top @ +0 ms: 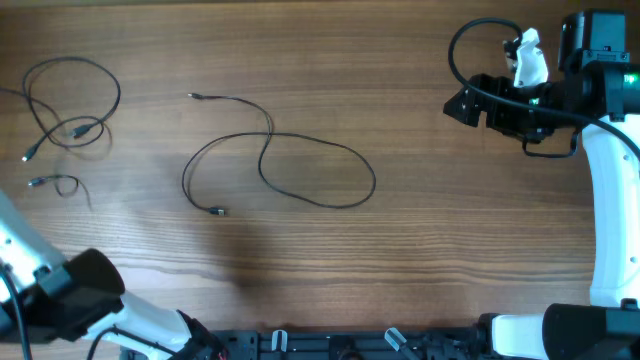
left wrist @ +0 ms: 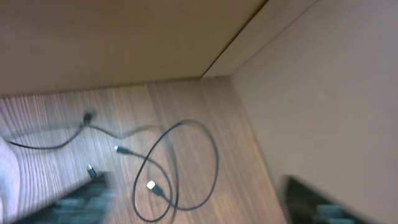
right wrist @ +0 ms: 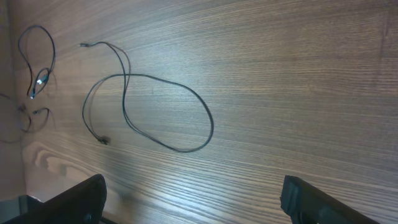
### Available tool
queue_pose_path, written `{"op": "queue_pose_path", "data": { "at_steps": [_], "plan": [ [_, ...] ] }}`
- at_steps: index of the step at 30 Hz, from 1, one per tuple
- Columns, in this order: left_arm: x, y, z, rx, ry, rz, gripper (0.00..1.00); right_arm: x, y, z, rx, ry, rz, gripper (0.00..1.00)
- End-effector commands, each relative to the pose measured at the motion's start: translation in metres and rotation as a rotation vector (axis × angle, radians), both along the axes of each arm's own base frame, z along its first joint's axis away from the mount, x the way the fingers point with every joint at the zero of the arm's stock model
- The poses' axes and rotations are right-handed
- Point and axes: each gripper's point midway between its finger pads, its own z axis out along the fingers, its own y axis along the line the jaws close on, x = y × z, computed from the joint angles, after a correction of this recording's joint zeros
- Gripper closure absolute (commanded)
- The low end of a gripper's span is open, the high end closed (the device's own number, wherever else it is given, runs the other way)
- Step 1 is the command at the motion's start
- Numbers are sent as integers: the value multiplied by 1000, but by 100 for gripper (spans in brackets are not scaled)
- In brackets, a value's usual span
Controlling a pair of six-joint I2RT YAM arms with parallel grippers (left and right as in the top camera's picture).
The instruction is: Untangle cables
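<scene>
thin black cables [top: 374,180] are lying in loose loops; left gripper [left wrist: 196,190] and right gripper [right wrist: 193,190] are gaping, empty.

1. A brown wood-grain table [top: 400,260] is filling the overhead view.
2. Pale beige walls [left wrist: 323,93] are meeting in a corner at its edge.
3. Soft light is glancing off the wood.
</scene>
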Motion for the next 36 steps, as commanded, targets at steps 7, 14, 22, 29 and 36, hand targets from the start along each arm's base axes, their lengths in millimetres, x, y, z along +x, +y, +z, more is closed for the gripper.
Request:
{"op": "queue_pose_path", "data": {
  "at_steps": [7,14,22,29,36],
  "plan": [
    [40,-73,-39,-149,88,-281,0,7,3,3,9,-25,5,8],
    [58,-255,-99,-96,479,-950,0,7,1,1,-4,-23,0,7],
    [16,-391,-207,-186,781,-1246,13,7,1,1,-3,-22,-2,8],
    [-13,-425,-314,-389,787,-944,16,8,0,2,-5,-26,-1,7],
    [-49,-438,-364,-417,780,-674,29,11,0,3,-4,-37,-3,8]
  ]
}}
